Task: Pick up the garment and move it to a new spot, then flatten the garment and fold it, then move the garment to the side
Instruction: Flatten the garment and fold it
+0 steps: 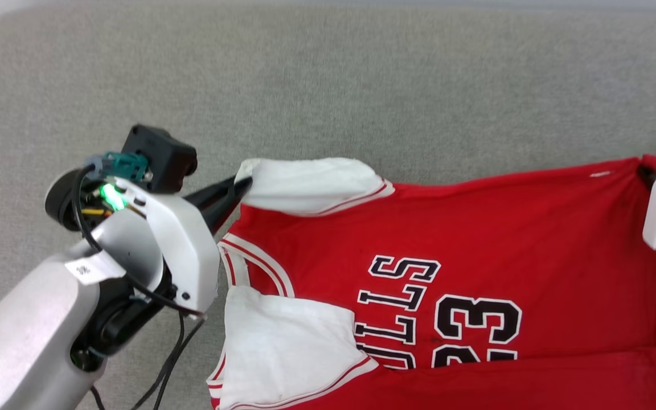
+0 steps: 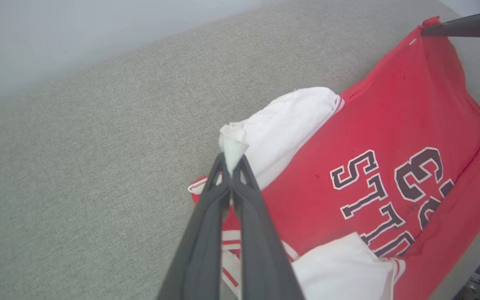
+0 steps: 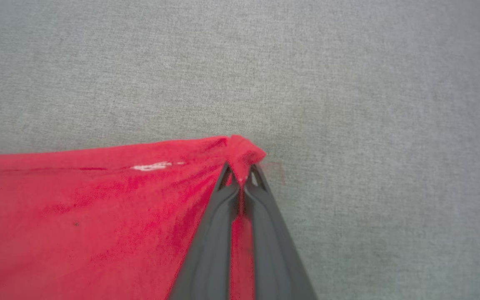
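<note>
Head view takes in a broad grey cloth surface (image 1: 362, 85), and across it the red shirt (image 1: 476, 228) lies chest up and sideways, collar toward the robot's left, hem toward its right. The body of the shirt looks spread fairly smooth, though a strip along the near edge seems doubled over. One white sleeve (image 1: 288, 347) rests loosely on the chest by the lettering, while the far sleeve (image 1: 311, 185) is bunched.

The left gripper (image 2: 231, 164) is closed tight on the tip of that far sleeve, a twist of white cloth poking out between its fingers. The right gripper (image 3: 242, 175) is likewise clamped on the far hem corner (image 3: 244, 152).

I'd judge the placing done and the flattening or first fold in hand. The rest of the folding and the move aside are not yet done.
</note>
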### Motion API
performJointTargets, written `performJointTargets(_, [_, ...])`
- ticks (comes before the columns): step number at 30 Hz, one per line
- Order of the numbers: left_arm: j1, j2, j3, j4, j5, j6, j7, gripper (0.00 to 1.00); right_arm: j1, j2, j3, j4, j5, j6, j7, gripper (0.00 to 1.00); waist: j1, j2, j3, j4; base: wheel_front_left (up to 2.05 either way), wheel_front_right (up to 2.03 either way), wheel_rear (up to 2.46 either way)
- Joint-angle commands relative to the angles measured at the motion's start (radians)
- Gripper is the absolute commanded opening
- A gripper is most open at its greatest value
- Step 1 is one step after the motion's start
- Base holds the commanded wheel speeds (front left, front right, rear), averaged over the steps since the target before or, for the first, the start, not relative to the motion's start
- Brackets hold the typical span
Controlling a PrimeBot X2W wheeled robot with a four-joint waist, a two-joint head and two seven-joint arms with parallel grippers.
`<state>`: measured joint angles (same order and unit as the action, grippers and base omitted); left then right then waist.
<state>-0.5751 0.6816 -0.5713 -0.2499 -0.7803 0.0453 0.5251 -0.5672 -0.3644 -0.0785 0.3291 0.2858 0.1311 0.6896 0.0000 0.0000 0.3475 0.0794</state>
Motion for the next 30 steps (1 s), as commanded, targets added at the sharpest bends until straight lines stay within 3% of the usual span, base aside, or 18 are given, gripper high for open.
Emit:
performJointTargets(1, [0.023,0.005,0.005,0.002,-0.007,0.008,-0.01,0.0,0.028,0.003,0.0,-0.007,0.017,-0.001,-0.014,0.0,0.0,0.0,-0.036,-0.007,0.0,0.0,0.0])
performJointTargets(16, [0.259,0.03,-0.02,-0.032,-0.053,0.053,-0.065,0.0,0.323,0.012,-0.05,-0.132,0.164,-0.001,-0.059,0.0,0.0,0.0,-0.181,-0.002,0.0,0.0,0.0])
performJointTargets(22, [0.36,0.055,-0.042,-0.023,-0.063,0.062,-0.081,0.0,0.451,-0.002,-0.037,-0.208,0.212,-0.001,-0.022,0.0,0.0,0.0,-0.196,-0.001,0.0,0.0,0.0])
performJointTargets(30, [0.434,0.042,-0.089,0.029,-0.064,0.055,-0.098,0.0,0.559,-0.042,-0.013,-0.264,0.257,-0.001,0.024,0.0,0.0,0.0,-0.198,-0.004,0.0,0.0,0.0])
